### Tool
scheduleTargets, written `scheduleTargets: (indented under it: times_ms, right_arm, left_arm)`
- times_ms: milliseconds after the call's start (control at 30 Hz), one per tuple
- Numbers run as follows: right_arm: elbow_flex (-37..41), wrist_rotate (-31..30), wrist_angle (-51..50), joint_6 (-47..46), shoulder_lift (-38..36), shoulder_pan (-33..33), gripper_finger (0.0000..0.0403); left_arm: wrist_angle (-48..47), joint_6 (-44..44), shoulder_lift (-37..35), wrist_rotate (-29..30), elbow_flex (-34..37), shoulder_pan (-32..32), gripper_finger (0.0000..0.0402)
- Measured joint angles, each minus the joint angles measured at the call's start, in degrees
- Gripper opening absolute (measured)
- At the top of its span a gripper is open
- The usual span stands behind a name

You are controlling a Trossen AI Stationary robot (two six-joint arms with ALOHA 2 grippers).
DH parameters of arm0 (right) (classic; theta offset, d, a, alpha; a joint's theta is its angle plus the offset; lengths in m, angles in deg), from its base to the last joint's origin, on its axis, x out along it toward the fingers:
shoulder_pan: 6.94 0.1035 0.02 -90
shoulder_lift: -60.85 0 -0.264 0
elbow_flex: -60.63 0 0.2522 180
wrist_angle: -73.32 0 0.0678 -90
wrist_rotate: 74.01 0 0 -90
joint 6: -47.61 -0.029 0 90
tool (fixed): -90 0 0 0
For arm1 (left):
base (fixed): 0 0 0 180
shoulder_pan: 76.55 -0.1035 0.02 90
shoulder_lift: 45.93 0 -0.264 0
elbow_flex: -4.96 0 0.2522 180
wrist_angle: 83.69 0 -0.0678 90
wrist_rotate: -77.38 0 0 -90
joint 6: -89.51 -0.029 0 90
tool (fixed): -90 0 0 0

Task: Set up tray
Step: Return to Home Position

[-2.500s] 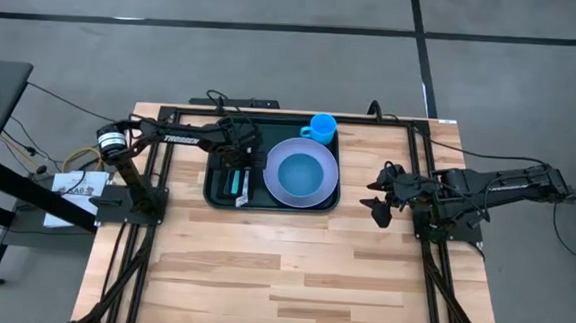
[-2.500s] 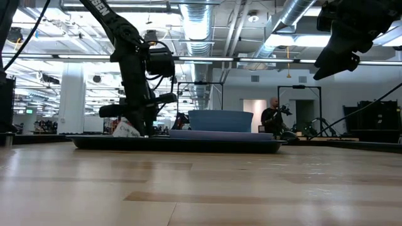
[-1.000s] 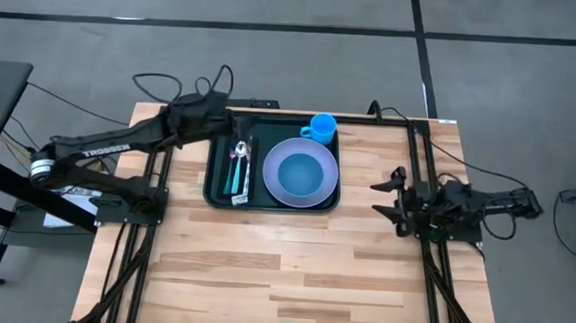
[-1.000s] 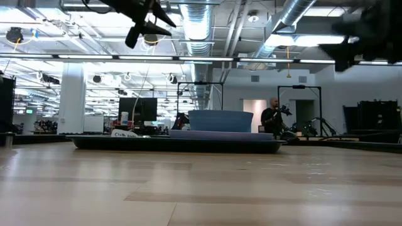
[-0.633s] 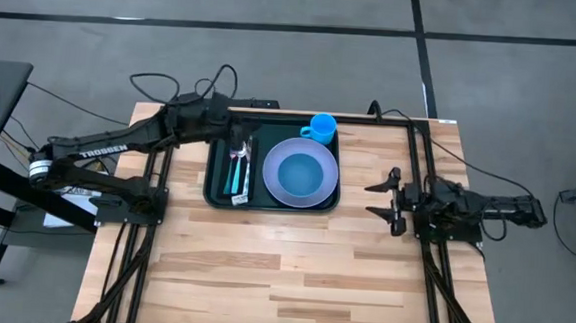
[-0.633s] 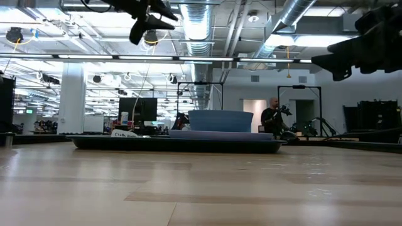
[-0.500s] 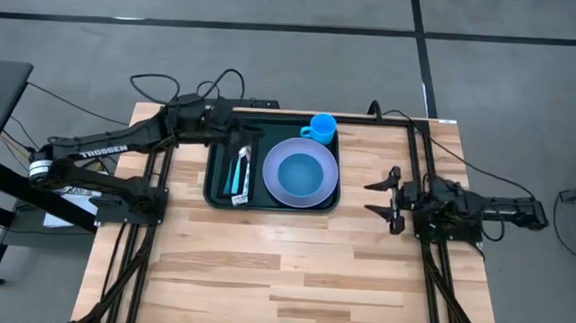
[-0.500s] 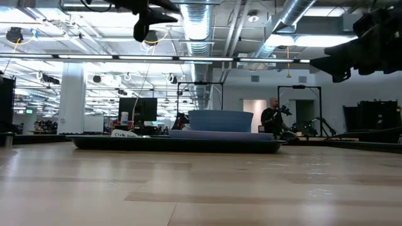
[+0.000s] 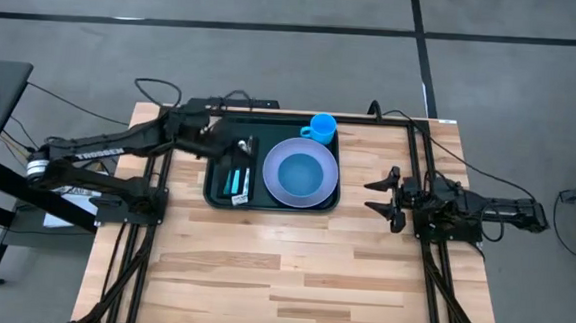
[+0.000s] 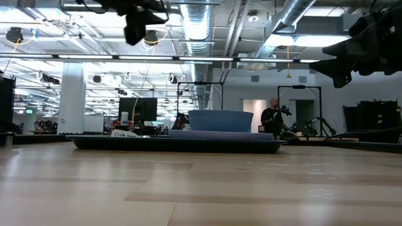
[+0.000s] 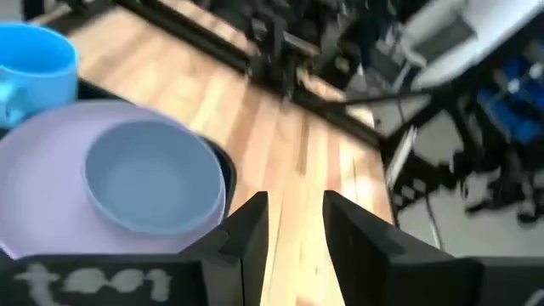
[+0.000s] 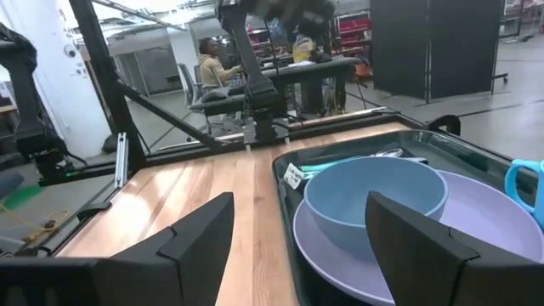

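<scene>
The dark green tray (image 9: 213,182) lies at the table's far middle. On it rest a lavender plate (image 9: 273,186) with a blue bowl (image 9: 302,171) in it. A blue cup (image 9: 322,127) stands in the tray's far right corner, and teal-handled cutlery (image 9: 236,179) lies along its left part. My left gripper (image 9: 231,145) hovers above the tray's far left corner, open and holding nothing; its wrist view shows the bowl (image 11: 153,174) and cup (image 11: 34,61). My right gripper (image 9: 379,196) hangs open to the right of the tray, above the table, facing the plate (image 12: 476,229).
Black frame rails (image 9: 423,170) run along the table's left, right and far edges. Bare wood (image 9: 281,271) fills the near half of the table. In the low view a person (image 10: 272,116) stands far off in the room behind.
My left gripper has risen high above the tray's far left corner. My right gripper has turned level, staying in about the same place, then held still. The tray and the things on it have not moved.
</scene>
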Motion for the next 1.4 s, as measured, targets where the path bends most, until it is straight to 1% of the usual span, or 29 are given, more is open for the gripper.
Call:
scheduleTargets:
  times_ms: [67, 167, 300, 400, 467, 533, 667, 733, 833, 900, 1133, 1200, 1300, 1400]
  right_arm:
    - [0.01, 0.02, -0.04, 0.0, 0.0, 0.0, 0.0255]
    - [0.01, 0.02, -0.06, 0.0, 0.0, 0.0, 0.0255]
    - [0.01, 0.03, -0.06, -0.03, 0.0, 0.0, 0.0255]
    - [0.01, 0.06, -0.06, -0.03, 0.0, 0.0, 0.0255]
    - [0.01, 0.04, -0.08, -0.03, 0.02, 0.0, 0.0255]
    - [0.01, 0.04, -0.08, -0.03, 0.0, 0.0, 0.0255]
    - [0.01, 0.04, -0.08, -0.03, 0.0, 0.0, 0.0255]
    - [0.01, 0.04, -0.09, -0.03, 0.01, 0.01, 0.0255]
    - [0.01, 0.06, -0.1, -0.05, -0.02, 0.07, 0.0255]
    - [0.01, -0.02, -0.11, -0.05, 0.0, 0.07, 0.0255]
    - [0.01, 0.04, -0.11, -0.05, -0.04, 0.07, 0.0255]
    - [0.01, 0.04, -0.11, -0.05, -0.04, 0.07, 0.0255]
    - [0.03, 0.04, -0.11, -0.05, -0.04, 0.07, 0.0255]
    - [0.03, 0.04, -0.11, -0.05, -0.04, 0.07, 0.0255]
  left_arm:
    - [-0.79, -1.75, -2.88, -0.02, 3.44, 1.46, 0.0101]
    - [2.2, -2.83, -9.31, 0.41, 11.26, 3.3, 0.0101]
    - [4.35, -2.39, -21.44, 2.18, 23.8, 6.62, 0.0101]
    - [4.74, -2.88, -31.66, 4.0, 30.98, 9.44, 0.0101]
    - [4.16, -4.14, -38.32, 6.39, 34.34, 10.94, 0.0101]
    - [0.7, -5.62, -44.54, 9.77, 36.82, 12.27, 0.0101]
    - [-4.99, -9.46, -55.91, 15.65, 39.81, 14.23, 0.0101]
    - [-5.02, -10.07, -60.55, 17.1, 41.74, 14.94, 0.0101]
    - [-1.38, -11.59, -60.11, 16.13, 44.14, 15.73, 0.0101]
    - [5.21, -13.04, -60.26, 14.91, 45.62, 16.3, 0.0101]
    - [25.75, -13.57, -60.42, 15.53, 53.5, 17.13, 0.0101]
    - [23.89, -13.51, -60.22, 16.08, 53.72, 17.13, 0.0101]
    - [20.17, -15.85, -60.31, 16.86, 53.72, 17.12, 0.0101]
    - [18.21, -18.53, -59.99, 21.89, 53.72, 17.13, 0.0101]
